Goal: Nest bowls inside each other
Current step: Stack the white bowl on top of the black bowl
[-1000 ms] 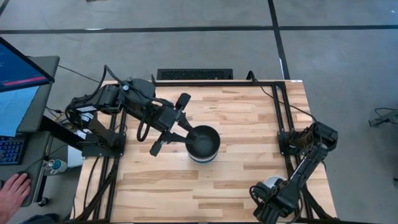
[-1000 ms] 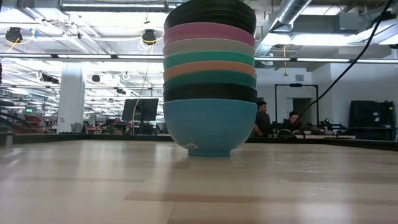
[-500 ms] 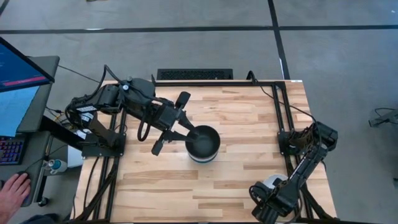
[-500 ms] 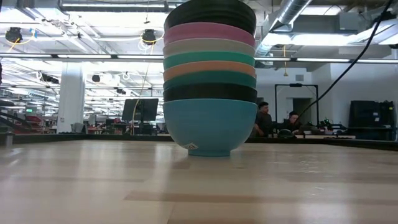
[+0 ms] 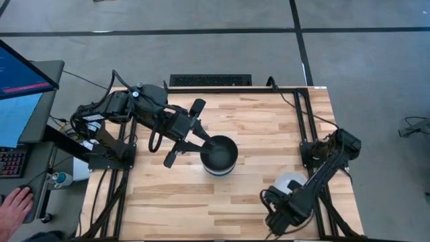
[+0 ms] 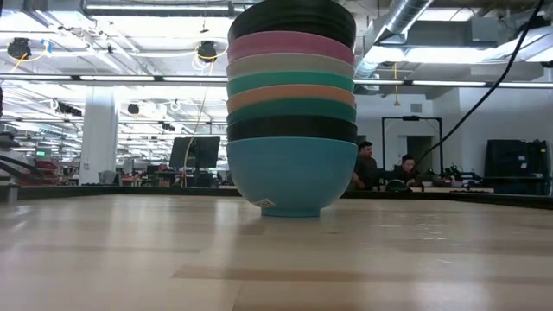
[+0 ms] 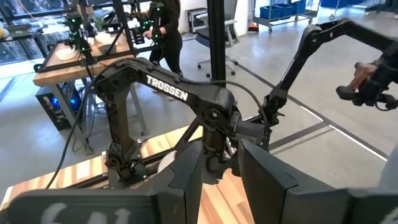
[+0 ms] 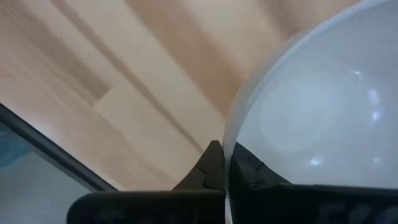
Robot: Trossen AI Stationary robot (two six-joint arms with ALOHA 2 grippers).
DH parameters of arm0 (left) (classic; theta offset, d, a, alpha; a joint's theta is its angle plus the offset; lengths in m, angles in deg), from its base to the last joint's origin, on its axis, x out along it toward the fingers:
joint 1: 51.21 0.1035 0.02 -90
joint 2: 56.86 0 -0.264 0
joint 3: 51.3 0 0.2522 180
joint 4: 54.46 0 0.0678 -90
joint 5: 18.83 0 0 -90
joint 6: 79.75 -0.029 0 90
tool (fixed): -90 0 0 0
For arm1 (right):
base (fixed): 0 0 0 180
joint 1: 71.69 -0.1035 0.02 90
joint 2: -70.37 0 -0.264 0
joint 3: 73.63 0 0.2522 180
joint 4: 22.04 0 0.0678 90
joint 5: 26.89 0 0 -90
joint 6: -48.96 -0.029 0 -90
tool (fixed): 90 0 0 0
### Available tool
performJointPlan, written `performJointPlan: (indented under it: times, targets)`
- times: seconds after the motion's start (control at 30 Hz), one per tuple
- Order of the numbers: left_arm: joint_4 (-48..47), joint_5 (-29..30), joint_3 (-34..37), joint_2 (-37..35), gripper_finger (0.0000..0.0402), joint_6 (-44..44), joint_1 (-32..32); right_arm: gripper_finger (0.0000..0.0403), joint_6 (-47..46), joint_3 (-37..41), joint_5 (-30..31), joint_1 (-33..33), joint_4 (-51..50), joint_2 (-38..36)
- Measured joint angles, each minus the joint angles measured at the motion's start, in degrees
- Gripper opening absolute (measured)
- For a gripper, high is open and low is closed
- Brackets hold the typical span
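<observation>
A stack of several nested bowls stands at the table's middle, a cyan bowl at the bottom and a black one on top. My left gripper hovers at the stack's left side. In its wrist view it is open with nothing between the fingers. A white bowl sits near the table's near right corner. My right gripper is shut on it. My right gripper pinches the white bowl's rim. One finger is inside the bowl and the other finger outside. Whether the bowl is clear of the table, I cannot tell.
Black frame rails run along the table's right and far sides. A monitor and a person's hand are off the table's left edge. Bare wood lies between the stack and the near edge.
My right arm has swung toward the table's left. The white bowl now shows farther from the near edge and more in the open than before. The stack and my left gripper have kept still.
</observation>
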Motion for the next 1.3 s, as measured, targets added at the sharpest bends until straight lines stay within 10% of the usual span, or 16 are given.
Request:
performJointPlan:
  times: [0.2, 0.73, 1.3]
  targets:
    - [-2.4, 2.0, -2.7, 0.0, 0.0096, 0.2, 0.0, 0.001, 5.3, -13.9, 4.8, 4.1, -15.8, -0.1]
    - [-22.9, 14.7, -6.8, -8.7, 0.0096, 4.1, 4.0, 0.001, 36.3, -35.4, 22.9, 24.7, -15.5, -0.5]
    - [-29.4, 10.7, -6.7, -12.6, 0.0096, 4.7, 18.2, 0.001, 56.9, -52.6, 23.1, 32.1, -8.0, 5.7]
